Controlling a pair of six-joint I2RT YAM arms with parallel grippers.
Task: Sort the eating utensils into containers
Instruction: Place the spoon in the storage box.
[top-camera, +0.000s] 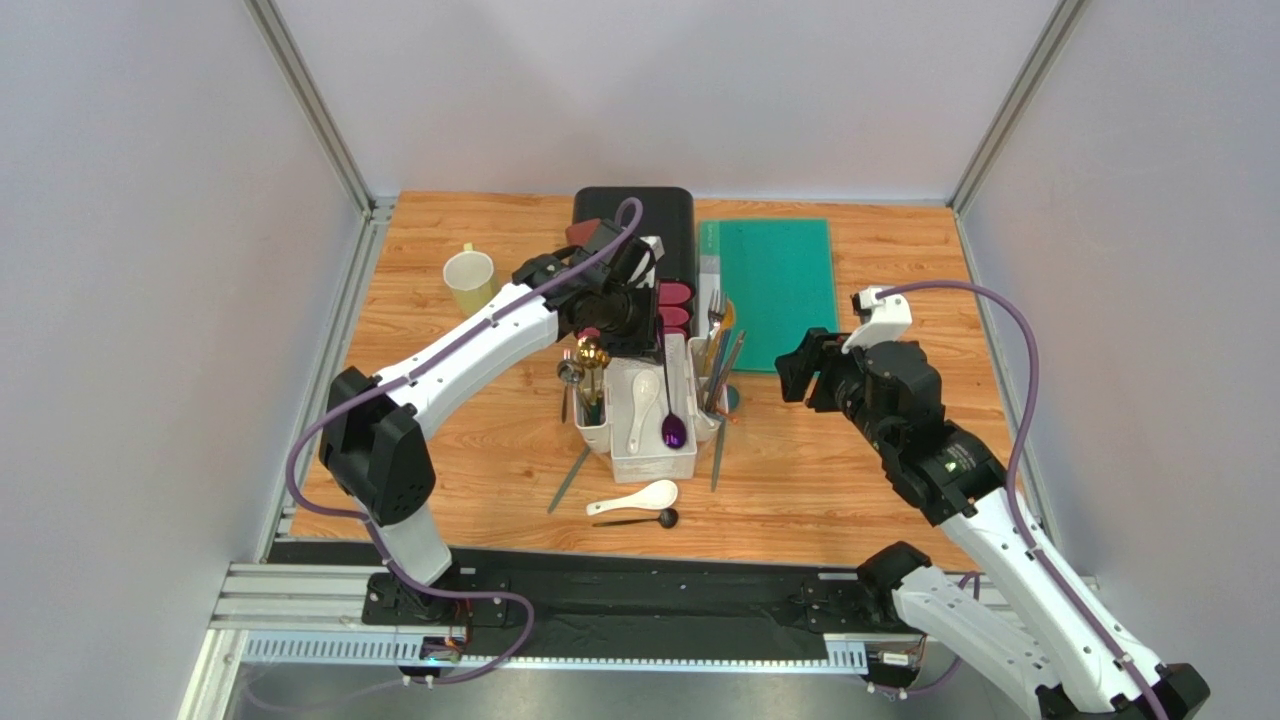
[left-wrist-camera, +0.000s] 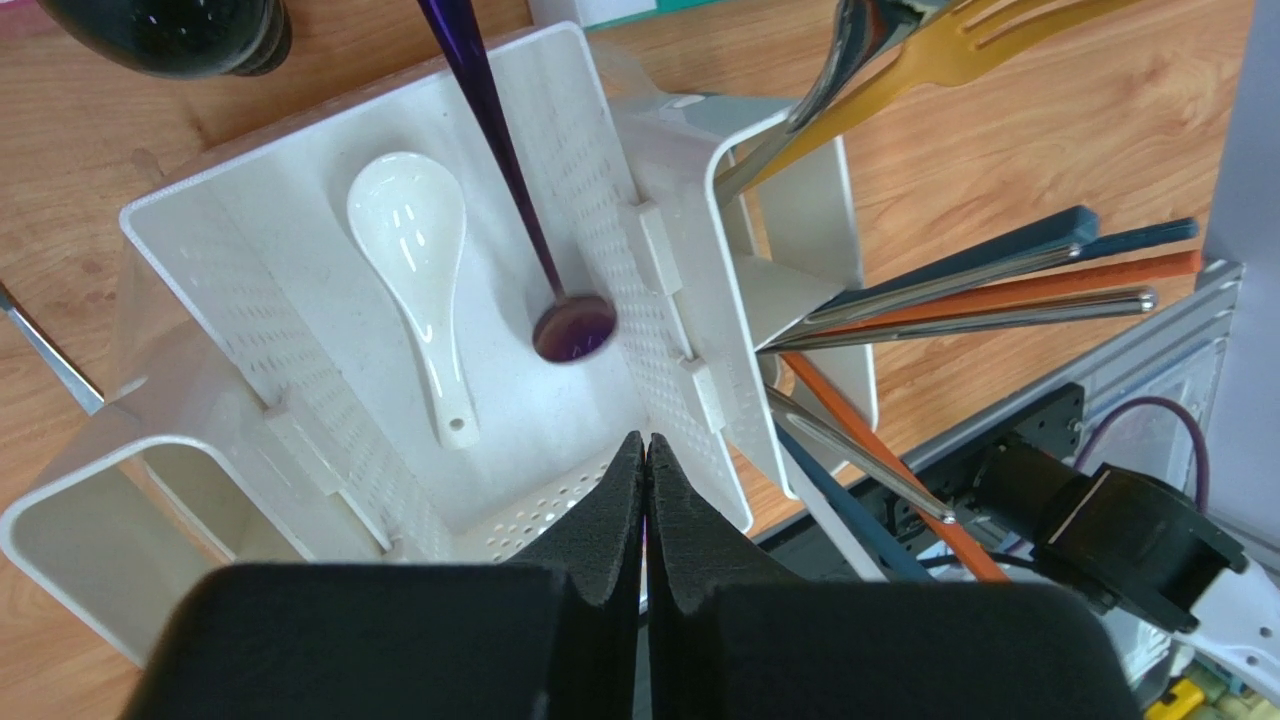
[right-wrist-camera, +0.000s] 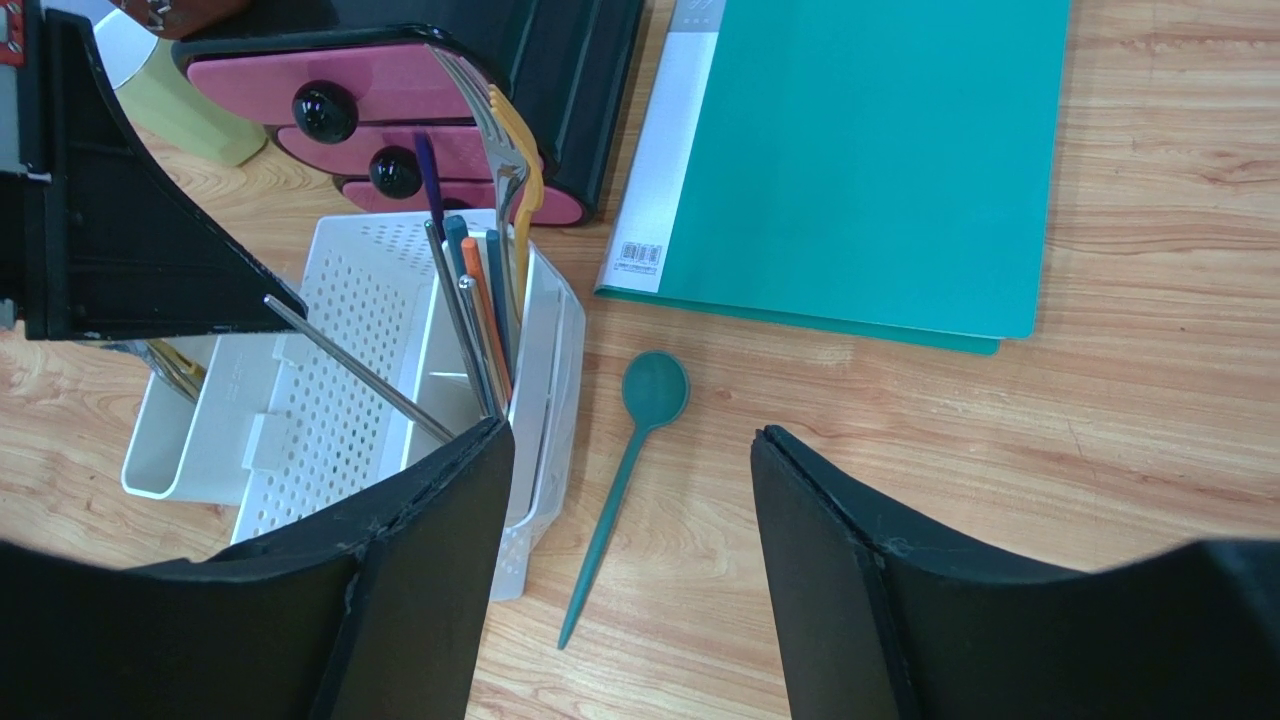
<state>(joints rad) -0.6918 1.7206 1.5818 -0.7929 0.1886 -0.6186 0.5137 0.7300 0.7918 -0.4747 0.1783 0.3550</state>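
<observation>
Teal spoon (right-wrist-camera: 655, 390) lies flat below gap of spread right tool (right-wrist-camera: 631, 435).

A robotics lab test cell: grey panel walls (top-camera: 135, 300) and aluminium posts (top-camera: 308, 98) enclose a wooden table (top-camera: 842, 480).

I find the caddy (top-camera: 654, 465) mid-table (top-camera: 842, 465). Behind it stands the drawer box (top-camera: 634, 222), with the mug (top-camera: 469, 278) to its left and the folder (top-camera: 774, 285) to its right. In the centre bin (left-wrist-camera: 256, 315) lie a soup spoon (left-wrist-camera: 413, 240) and a spoon (left-wrist-camera: 574, 326). A second soup spoon (top-camera: 631, 500) lies before the caddy.
</observation>
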